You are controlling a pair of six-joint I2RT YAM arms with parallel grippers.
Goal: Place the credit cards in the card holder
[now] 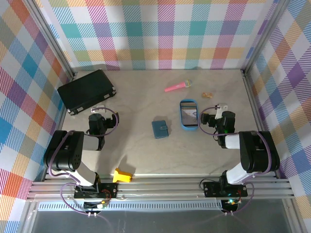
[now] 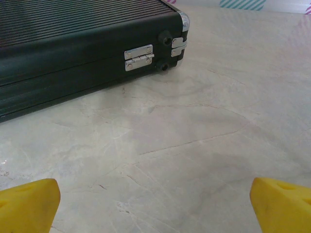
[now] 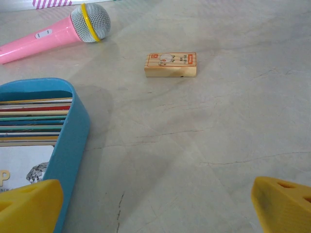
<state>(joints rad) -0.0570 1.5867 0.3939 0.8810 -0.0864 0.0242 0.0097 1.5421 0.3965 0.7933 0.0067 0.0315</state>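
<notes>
Right wrist view's left edge cuts off the credit cards (image 3: 34, 116) and blue tray (image 3: 77, 131).

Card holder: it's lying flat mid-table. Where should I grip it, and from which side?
The card holder lies flat and closed on the table, free on all sides, so come straight down from above. Probably pinch across its narrower width, on the two long edges. Its snap tab sits on the edge facing the blue tray; grip just beside it.
</notes>
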